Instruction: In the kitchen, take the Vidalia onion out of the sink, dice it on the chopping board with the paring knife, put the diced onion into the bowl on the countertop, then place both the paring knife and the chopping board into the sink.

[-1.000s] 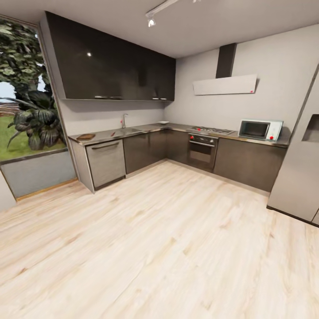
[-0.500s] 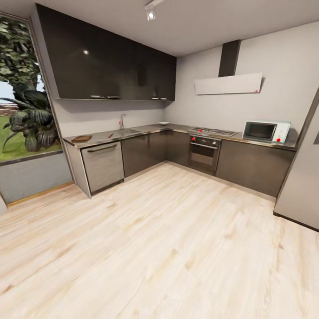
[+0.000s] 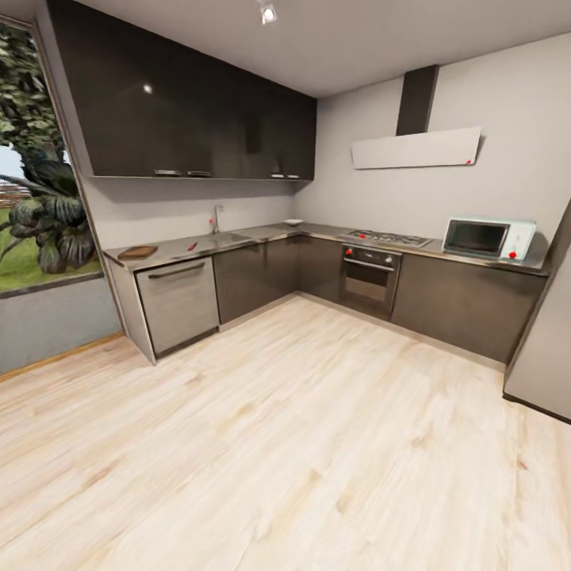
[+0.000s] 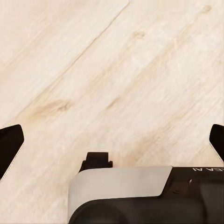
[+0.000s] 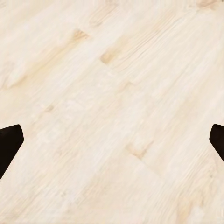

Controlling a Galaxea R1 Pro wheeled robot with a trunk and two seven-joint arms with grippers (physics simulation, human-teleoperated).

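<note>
Far across the room, the grey countertop (image 3: 262, 232) runs along the back wall over dark cabinets. The brown chopping board (image 3: 139, 252) lies at its left end. The sink (image 3: 228, 237) with its chrome tap (image 3: 215, 218) sits further right. A small red speck (image 3: 191, 246) lies between board and sink, too small to identify. The white bowl (image 3: 293, 222) stands near the corner. The onion is hidden. My left gripper (image 4: 112, 140) and right gripper (image 5: 112, 140) hang open over the wooden floor, holding nothing.
Pale wood floor (image 3: 301, 428) stretches between me and the cabinets. A dishwasher (image 3: 178, 304) stands under the board's end, an oven (image 3: 369, 280) and gas hob (image 3: 388, 236) further right, then a microwave (image 3: 488, 238). A fridge edge (image 3: 551, 349) is at far right, a window (image 3: 36, 166) at left.
The camera has moved closer to the kitchen: the counter looks larger and spreads wider, and the fridge has slid toward the right edge. Nothing on the counter has moved.
</note>
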